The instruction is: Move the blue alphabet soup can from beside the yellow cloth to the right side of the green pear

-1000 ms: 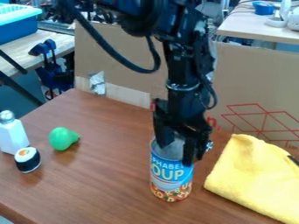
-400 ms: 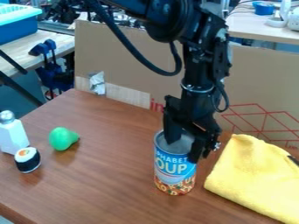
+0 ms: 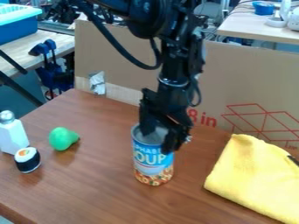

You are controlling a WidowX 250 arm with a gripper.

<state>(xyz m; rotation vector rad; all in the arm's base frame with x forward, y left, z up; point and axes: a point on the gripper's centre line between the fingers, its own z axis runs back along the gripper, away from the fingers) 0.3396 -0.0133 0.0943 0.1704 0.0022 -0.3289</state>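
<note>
The black gripper (image 3: 159, 138) hangs down at the centre of the camera view, shut on the right side of an upright soup can (image 3: 153, 161). One finger dips into the can's top, and the other lies against its outer right side. The can has a blue label and an orange-patterned lower band. Part of its rim is hidden by the fingers. Whether its base touches the table cannot be told.
A yellow cloth (image 3: 257, 177) lies to the right. A green pear-shaped toy (image 3: 62, 138), a sushi piece (image 3: 27, 159) and a white shaker (image 3: 12, 133) stand at left. Cardboard (image 3: 234, 83) walls the table's (image 3: 99, 192) back.
The gripper and can first went slightly right and toward the back, then left and further back. The cloth and the small objects at left have kept their places.
</note>
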